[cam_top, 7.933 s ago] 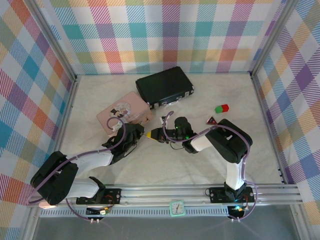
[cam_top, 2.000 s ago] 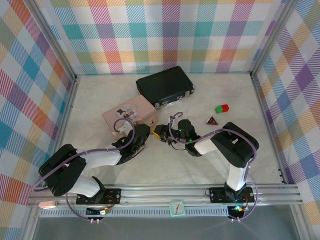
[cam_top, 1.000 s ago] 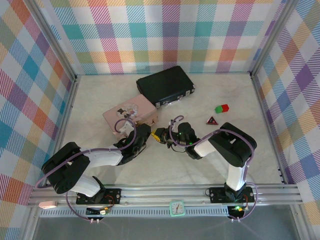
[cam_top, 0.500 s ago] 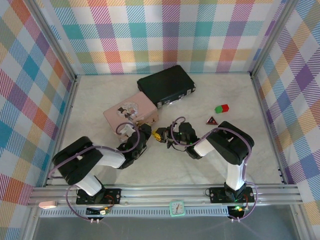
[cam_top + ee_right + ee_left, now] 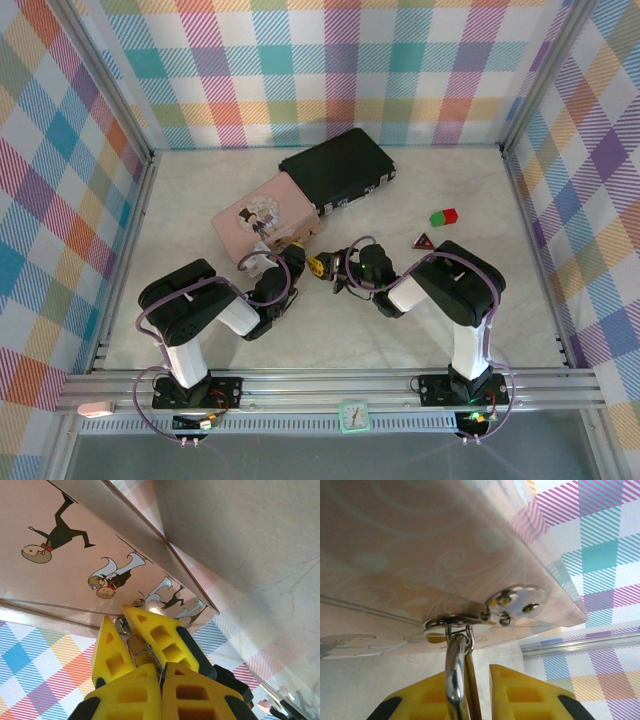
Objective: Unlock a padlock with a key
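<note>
Honestly, with the left gripper (image 5: 472, 680) nipped nearly shut on the tiny brass padlock (image 5: 455, 672) hanging off the near-right silver clasp (image 5: 470, 617) of the pink cartoon-printed box (image 5: 262, 215) and the right gripper (image 5: 161, 674) fully closed (can't spot the slim yellow-headed key), I'd align slowly before pushing.

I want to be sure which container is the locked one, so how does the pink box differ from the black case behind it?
The pink box has cartoon figures on its lid; the black case is plain. The pink box has a silver hasp with the padlock hung through it; the black case shows silver fittings along its near edge. Both are closed and lie askew.
</note>
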Robot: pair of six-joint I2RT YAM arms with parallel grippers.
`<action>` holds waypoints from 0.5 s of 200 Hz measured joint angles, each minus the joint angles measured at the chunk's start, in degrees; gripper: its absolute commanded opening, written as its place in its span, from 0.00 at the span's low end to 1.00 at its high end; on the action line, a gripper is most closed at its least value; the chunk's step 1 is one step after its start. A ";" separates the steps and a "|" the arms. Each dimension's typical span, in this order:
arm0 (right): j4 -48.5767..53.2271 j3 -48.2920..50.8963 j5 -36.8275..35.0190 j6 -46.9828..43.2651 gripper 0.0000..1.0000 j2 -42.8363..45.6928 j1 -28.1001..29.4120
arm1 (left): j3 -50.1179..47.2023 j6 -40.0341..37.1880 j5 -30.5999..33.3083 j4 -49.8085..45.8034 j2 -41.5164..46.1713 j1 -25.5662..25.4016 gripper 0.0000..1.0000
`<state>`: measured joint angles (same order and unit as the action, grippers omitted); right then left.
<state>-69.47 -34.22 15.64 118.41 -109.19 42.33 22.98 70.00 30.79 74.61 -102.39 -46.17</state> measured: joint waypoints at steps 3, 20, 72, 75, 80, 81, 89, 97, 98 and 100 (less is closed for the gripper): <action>-0.02 -0.02 0.02 0.09 0.00 0.00 0.00 | -0.04 0.15 0.09 0.13 -0.09 -0.04 0.00; 0.11 -0.37 1.01 0.22 0.00 -0.20 0.00 | -0.42 1.40 0.92 0.59 -0.20 -0.28 0.00; -3.26 -4.79 8.24 0.22 0.02 -6.32 -0.37 | -2.51 4.13 4.94 -10.64 7.52 -0.37 0.00; -3.61 -5.03 8.66 0.22 0.02 -6.56 -0.37 | -2.51 4.13 5.11 -11.80 8.24 -0.37 0.00; -4.15 -5.46 9.40 0.22 0.03 -7.04 -0.39 | -2.51 4.20 5.42 -13.86 9.60 -0.37 0.00; -4.22 -5.51 9.49 0.22 0.03 -7.08 -0.39 | -2.49 4.22 5.53 -14.43 9.97 -0.37 0.00; -4.90 -6.08 10.69 0.22 0.05 -7.63 -0.37 | -2.47 4.37 5.90 -17.51 12.04 -0.37 0.00; -5.29 -6.43 11.61 0.22 0.08 -7.89 -0.37 | -2.40 4.61 6.01 -20.57 14.03 -0.39 0.00; -5.33 -6.45 11.67 0.22 0.09 -7.91 -0.35 | -2.38 4.61 6.03 -20.81 14.19 -0.42 0.00; -5.40 -6.51 11.89 0.22 0.10 -7.91 -0.35 | -2.32 4.79 6.01 -21.55 14.60 -0.44 0.00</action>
<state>-74.87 -40.73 27.53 118.63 -117.10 41.98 20.67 74.78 36.80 53.06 -87.79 -46.61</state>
